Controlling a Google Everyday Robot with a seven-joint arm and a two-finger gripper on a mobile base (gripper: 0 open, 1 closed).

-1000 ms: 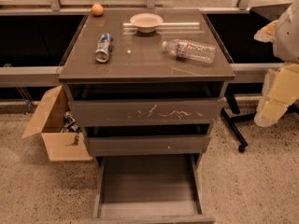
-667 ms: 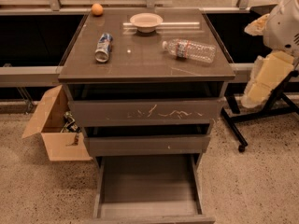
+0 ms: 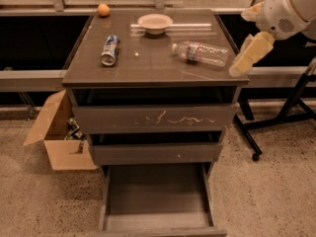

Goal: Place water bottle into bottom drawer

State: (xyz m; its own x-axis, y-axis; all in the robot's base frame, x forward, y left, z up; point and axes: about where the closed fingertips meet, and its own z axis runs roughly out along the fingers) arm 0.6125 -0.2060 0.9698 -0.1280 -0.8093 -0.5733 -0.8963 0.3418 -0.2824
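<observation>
The water bottle (image 3: 200,53) lies on its side on the right part of the cabinet top, white cap pointing left. My gripper (image 3: 248,55) hangs from the white arm at the upper right, just right of the bottle and over the top's right edge, apart from the bottle. It holds nothing that I can see. The bottom drawer (image 3: 157,220) is pulled out at the foot of the cabinet and its flat floor is bare.
A blue-and-silver soda can (image 3: 109,50) lies on the left of the top, with a pale bowl (image 3: 155,22) and an orange ball (image 3: 103,10) at the back. The scratched top drawer (image 3: 153,118) is slightly out. An open cardboard box (image 3: 59,135) stands left; a black wheeled stand (image 3: 289,110) stands right.
My arm has swung left, bringing the gripper from beside the cabinet to the right edge of its top, close to the bottle. Nothing on the cabinet has moved.
</observation>
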